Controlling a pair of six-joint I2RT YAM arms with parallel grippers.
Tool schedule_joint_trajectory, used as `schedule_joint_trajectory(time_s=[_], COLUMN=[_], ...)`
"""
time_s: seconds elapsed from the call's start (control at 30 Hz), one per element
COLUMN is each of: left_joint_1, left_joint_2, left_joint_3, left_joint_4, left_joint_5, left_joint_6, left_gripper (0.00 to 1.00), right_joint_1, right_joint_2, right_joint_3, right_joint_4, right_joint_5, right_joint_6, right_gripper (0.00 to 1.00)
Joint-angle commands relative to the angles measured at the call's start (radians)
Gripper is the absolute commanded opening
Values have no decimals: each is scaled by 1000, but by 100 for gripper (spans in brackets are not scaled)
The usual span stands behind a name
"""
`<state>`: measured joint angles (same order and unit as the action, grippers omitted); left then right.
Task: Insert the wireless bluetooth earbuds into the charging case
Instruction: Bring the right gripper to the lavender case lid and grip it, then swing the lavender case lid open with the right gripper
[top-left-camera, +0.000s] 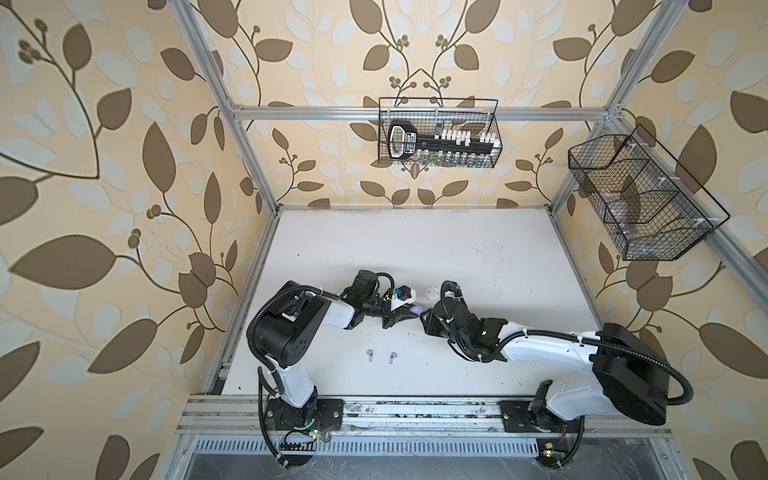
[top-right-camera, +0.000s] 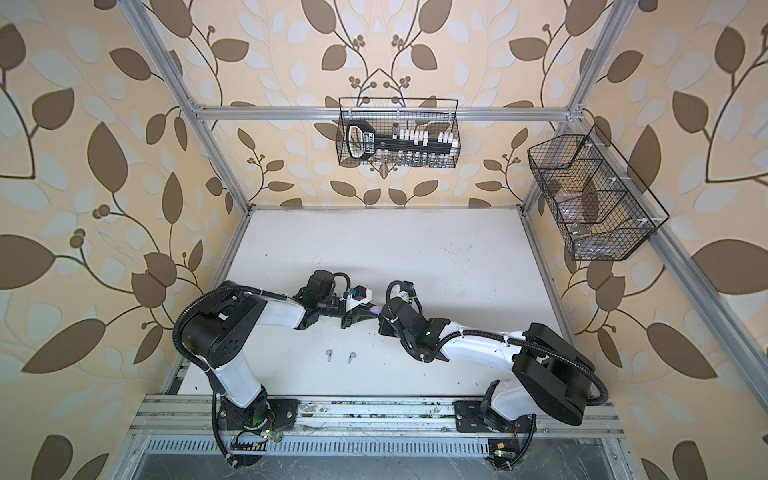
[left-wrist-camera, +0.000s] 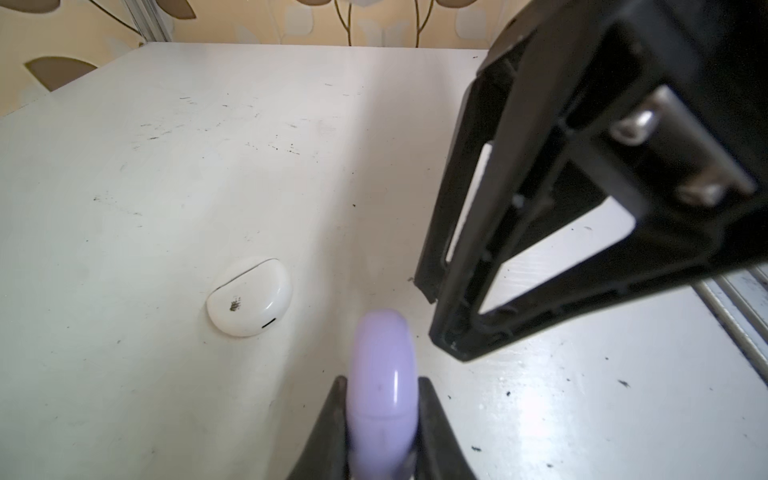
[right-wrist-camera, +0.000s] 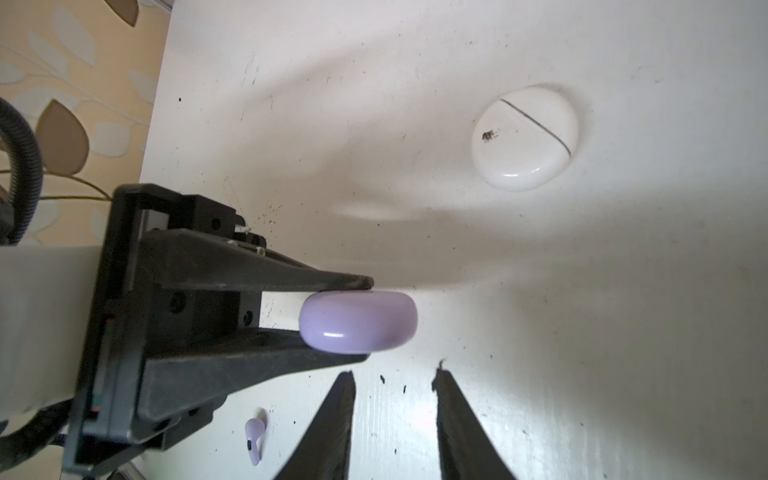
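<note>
- In both top views the left gripper (top-left-camera: 410, 316) (top-right-camera: 369, 316) pinches the lavender case (top-left-camera: 417, 310) over the middle of the tabletop (top-left-camera: 457, 249). The right gripper (top-left-camera: 424, 319) faces it, just beside.
- In a top view the white case (top-left-camera: 432, 292) lies just behind them.
- Two lavender earbuds (top-left-camera: 370, 354) (top-right-camera: 329, 355) lie side by side towards the front edge, left of middle, well apart from both grippers.
- Left wrist: the lavender case (left-wrist-camera: 382, 374) stands on edge, squeezed between the jaws. The white case (left-wrist-camera: 249, 297) lies closed on the tabletop.
- Right wrist: the right gripper (right-wrist-camera: 394, 376) has its jaws narrowly apart and empty, tips just short of the held lavender case (right-wrist-camera: 357, 322). One of the earbuds (right-wrist-camera: 254, 440) lies beyond the left gripper (right-wrist-camera: 363, 320).
</note>
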<state>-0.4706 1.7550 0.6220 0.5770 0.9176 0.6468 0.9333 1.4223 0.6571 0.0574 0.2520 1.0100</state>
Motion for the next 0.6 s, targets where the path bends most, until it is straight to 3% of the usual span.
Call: schedule_joint_trajectory(time_s=[0.0,0.57], left_joint_1=[3,3], left_joint_2=[-38,-37], left_joint_3=[26,34], left_joint_4=[-10,-29], left_joint_5=[46,47], left_joint_6=[25,31], left_gripper=[0,0], right_joint_1=[-5,-39], right_joint_2=[19,78], right_joint_3=[30,42], right_joint_4=[23,102], right_joint_5=[-14,-59], right_joint_6=[18,14], right_gripper=[32,29])
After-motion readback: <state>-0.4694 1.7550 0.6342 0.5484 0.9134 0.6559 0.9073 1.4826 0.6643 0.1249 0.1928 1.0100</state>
